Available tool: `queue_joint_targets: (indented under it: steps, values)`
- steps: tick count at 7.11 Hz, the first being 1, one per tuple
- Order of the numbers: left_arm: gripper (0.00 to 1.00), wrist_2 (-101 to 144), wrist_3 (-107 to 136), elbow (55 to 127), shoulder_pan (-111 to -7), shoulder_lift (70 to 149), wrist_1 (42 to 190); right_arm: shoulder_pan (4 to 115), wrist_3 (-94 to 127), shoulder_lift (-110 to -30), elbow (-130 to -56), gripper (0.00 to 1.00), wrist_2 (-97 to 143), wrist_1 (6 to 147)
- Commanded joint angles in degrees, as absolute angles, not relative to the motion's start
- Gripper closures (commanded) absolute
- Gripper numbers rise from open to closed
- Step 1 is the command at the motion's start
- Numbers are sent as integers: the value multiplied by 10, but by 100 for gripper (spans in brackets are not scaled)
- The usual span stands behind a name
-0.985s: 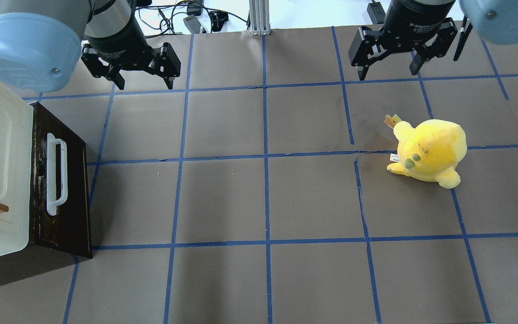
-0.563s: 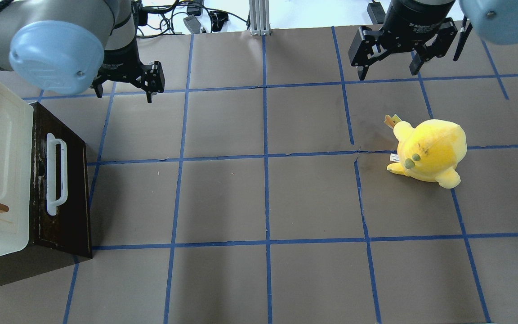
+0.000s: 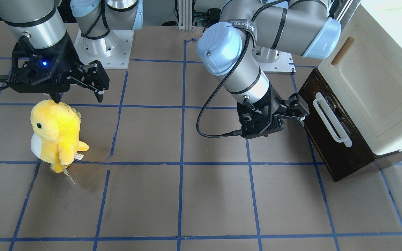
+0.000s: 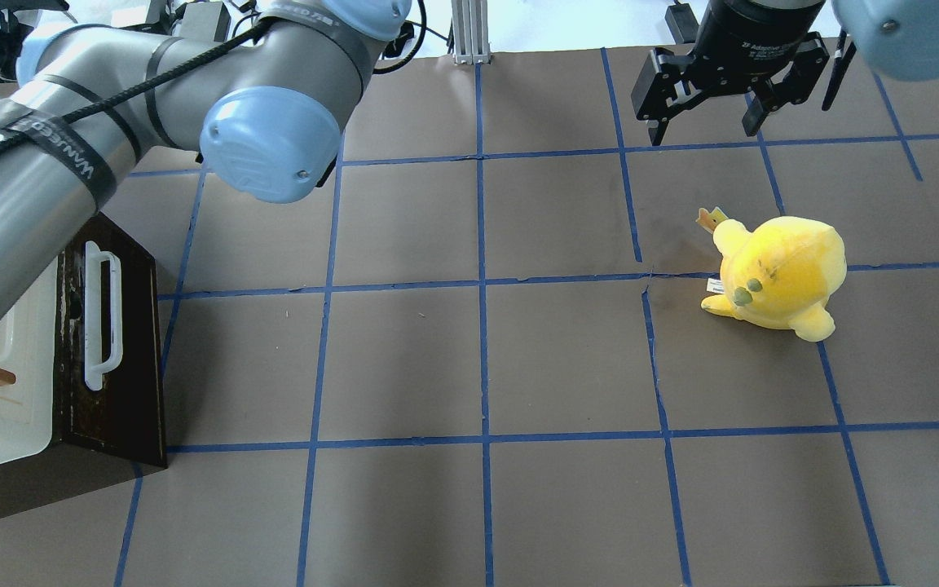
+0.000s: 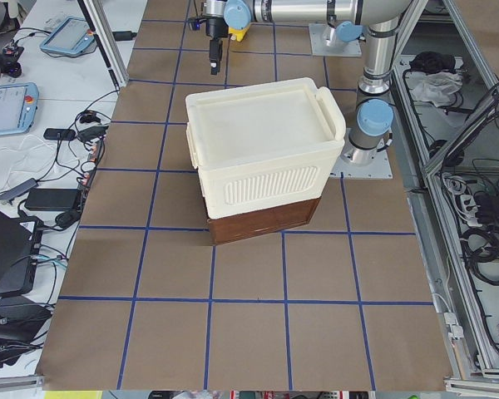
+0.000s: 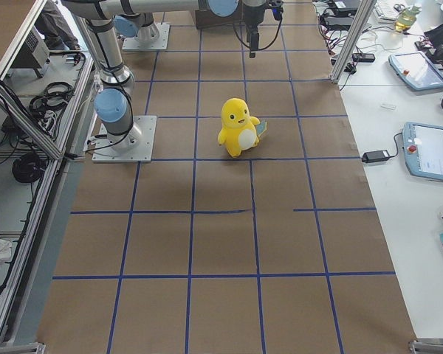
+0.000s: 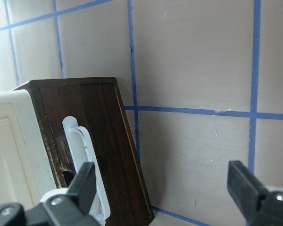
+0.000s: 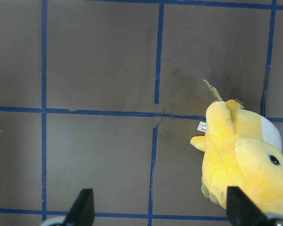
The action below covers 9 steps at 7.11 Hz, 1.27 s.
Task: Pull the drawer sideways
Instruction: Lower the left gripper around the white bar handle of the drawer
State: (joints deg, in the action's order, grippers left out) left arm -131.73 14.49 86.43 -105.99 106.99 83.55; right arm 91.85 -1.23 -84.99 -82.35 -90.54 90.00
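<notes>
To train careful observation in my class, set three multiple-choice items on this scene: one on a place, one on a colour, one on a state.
1. Where is the yellow plush toy?
A. on the table, near the right gripper
B. on top of the cream cabinet
C. on a chair

2. What colour is the bar handle of the drawer?
A. brown
B. white
C. blue

3. How does the left gripper stand?
A. shut on the handle
B. open, close to the handle
C. shut on the toy

Answers: 1 A, the toy stands on the table close to the right gripper. 2 B, the long bar shows white against the dark wood. 3 B, the left wrist view shows both fingers wide apart with nothing clamped.
</notes>
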Motion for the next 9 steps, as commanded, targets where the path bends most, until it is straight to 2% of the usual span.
queue_joint_targets:
  steps: [1, 3, 5, 9]
  values:
    - [1, -1401, 177, 878, -1067, 1115, 844, 918, -12, -850, -824, 0, -905, 900]
    - [1, -1457, 209, 922, -1067, 1133, 845, 918, -12, -850, -824, 0, -906, 900]
    - [1, -1475, 217, 932, -1057, 1142, 845, 918, -12, -850, -824, 0, -905, 900]
    - [0, -1559, 235, 996, -999, 1137, 862, 918, -12, -850, -824, 0, -905, 900]
